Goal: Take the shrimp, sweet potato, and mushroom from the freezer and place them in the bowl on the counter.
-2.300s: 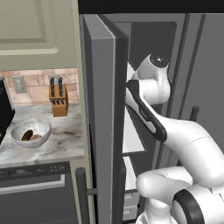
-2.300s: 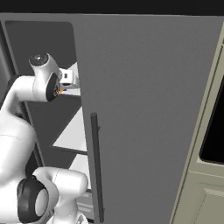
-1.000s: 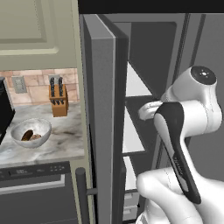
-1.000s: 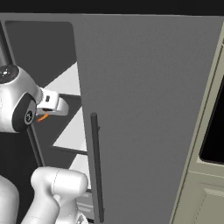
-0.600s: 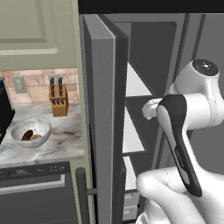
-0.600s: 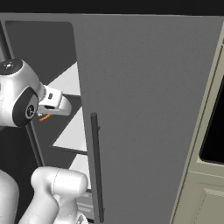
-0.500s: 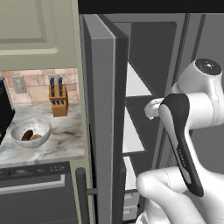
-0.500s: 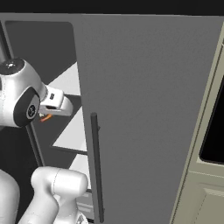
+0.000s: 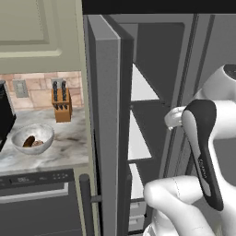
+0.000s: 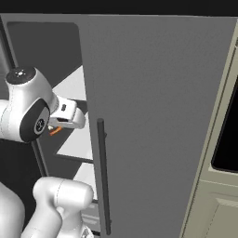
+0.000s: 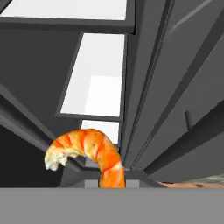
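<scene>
One shrimp [image 11: 89, 154] — arched, tail toward the pincer [image 10: 55, 129] gripping it — beside white freezer [image 10: 153, 116] shelves [image 11: 96, 74].

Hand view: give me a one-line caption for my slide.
Pincer shut on the orange shrimp, with the freezer's white shelves beyond it.

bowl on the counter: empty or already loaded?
Not empty. The bowl on the counter holds two brownish lumps. The shrimp is not in it: the gripper is shut on it by the freezer.
</scene>
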